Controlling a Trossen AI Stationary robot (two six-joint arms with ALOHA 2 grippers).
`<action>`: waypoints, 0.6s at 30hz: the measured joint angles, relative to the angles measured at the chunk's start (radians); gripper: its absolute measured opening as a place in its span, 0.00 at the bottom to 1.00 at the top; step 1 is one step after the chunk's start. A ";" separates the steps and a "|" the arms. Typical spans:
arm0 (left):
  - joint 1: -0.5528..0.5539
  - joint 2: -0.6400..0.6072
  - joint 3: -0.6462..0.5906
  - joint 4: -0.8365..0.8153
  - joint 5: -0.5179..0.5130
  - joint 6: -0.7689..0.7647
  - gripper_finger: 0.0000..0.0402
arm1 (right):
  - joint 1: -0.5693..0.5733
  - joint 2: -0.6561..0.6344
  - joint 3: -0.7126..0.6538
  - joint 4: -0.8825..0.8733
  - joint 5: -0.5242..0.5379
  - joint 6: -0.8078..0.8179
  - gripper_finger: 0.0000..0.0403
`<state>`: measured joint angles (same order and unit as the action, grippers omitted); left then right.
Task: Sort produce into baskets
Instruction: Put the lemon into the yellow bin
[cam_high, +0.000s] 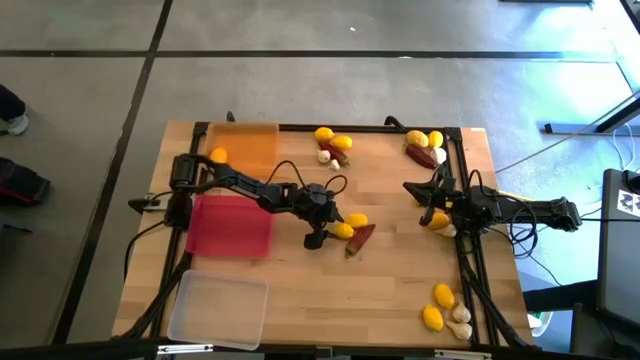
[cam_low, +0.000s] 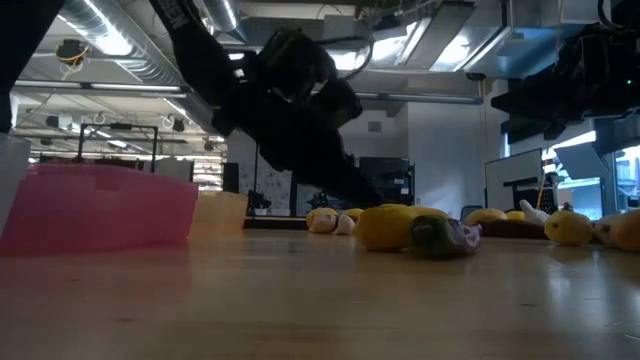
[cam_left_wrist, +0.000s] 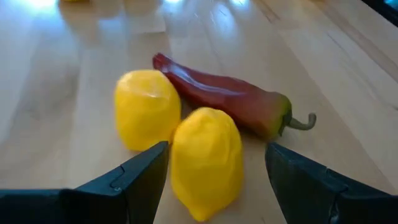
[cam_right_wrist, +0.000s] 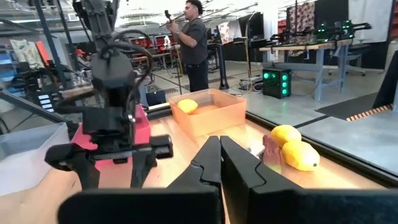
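Note:
My left gripper (cam_high: 328, 233) is open at the table's middle. In the left wrist view its fingers (cam_left_wrist: 140, 177) stand on either side of the nearer of two lemons (cam_left_wrist: 206, 158), low over the wood. The second lemon (cam_left_wrist: 147, 109) and a dark red pepper (cam_left_wrist: 233, 99) lie on the wood just beyond it. I cannot see a finger touching the fruit. My right gripper (cam_right_wrist: 219, 158) is shut and empty, held above the table's right side (cam_high: 420, 192). The orange basket (cam_high: 245, 150) holds one lemon (cam_high: 218, 155). The red-pink basket (cam_high: 230, 225) and the clear basket (cam_high: 218, 310) stand nearer.
Lemons, a pepper and garlic lie at the far middle (cam_high: 333, 145), more produce at the far right (cam_high: 425, 148), and lemons with garlic at the near right corner (cam_high: 447, 308). A lemon (cam_high: 437, 220) lies under my right arm. A person (cam_right_wrist: 196, 43) stands beyond the table.

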<state>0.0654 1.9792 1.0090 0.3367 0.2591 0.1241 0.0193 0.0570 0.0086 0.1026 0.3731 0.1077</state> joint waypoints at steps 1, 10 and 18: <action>0.001 0.008 0.000 -0.003 0.001 -0.004 0.65 | 0.000 0.000 0.000 0.000 -0.006 0.001 0.01; 0.005 0.048 -0.001 0.012 0.037 -0.063 0.65 | 0.000 0.000 0.000 0.000 -0.018 0.004 0.01; 0.005 0.045 -0.001 0.012 0.038 -0.075 0.47 | 0.000 0.000 0.000 0.000 -0.019 0.004 0.01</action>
<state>0.0704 2.0241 1.0084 0.3489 0.2974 0.0496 0.0193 0.0570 0.0084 0.1024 0.3546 0.1116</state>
